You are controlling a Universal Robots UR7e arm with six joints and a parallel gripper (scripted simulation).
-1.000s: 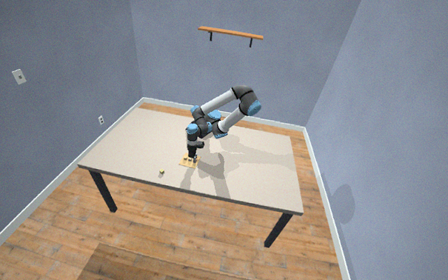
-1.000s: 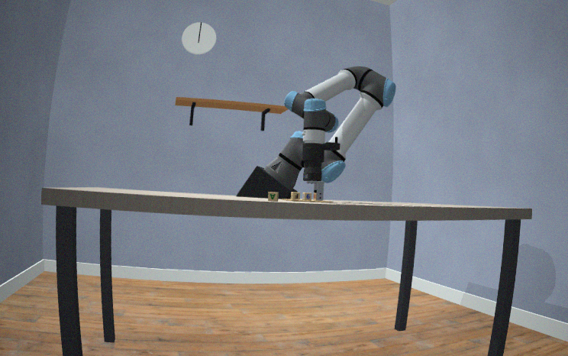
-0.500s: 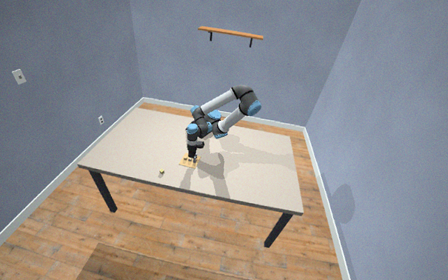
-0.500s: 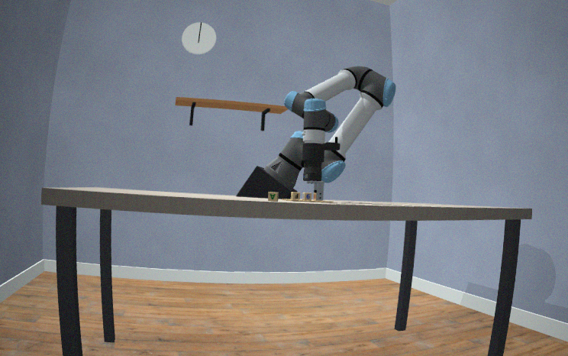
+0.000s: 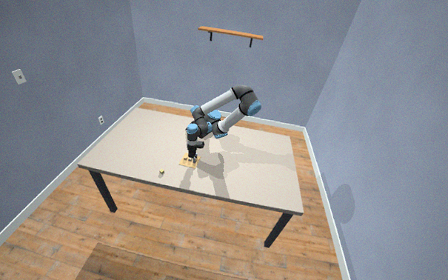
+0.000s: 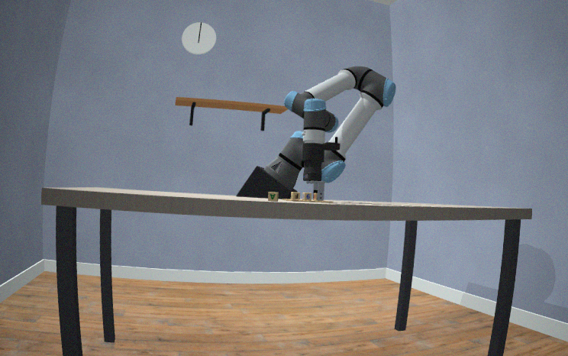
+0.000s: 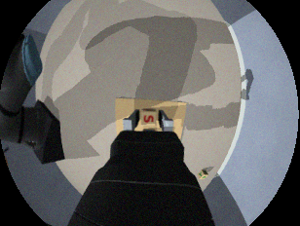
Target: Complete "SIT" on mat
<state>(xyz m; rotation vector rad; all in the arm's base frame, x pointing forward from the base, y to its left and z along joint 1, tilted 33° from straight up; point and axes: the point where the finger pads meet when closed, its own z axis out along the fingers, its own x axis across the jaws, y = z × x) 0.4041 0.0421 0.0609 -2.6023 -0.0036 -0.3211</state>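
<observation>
The mat (image 5: 188,164) (image 7: 124,106) lies flat on the table. A block with a red S on top (image 7: 149,118) stands on it, also partly visible in the exterior view (image 6: 314,195). My gripper (image 7: 148,115) (image 6: 317,195) is open around this block, with a gap at each side. The S lies sideways in the wrist view. Two more blocks stand in the row, a middle one (image 5: 189,159) (image 6: 307,195) and an end one (image 5: 184,158) (image 6: 295,195); their top letters cannot be read. The fourth block (image 5: 161,171) (image 6: 272,195) (image 7: 204,173) lies off the mat.
The table (image 5: 252,175) (image 6: 146,202) carries the arm's base behind the mat. The fourth block is near the table's front edge in the top view. The gripper body hides most of the row in the wrist view. A shelf (image 5: 230,32) hangs on the back wall.
</observation>
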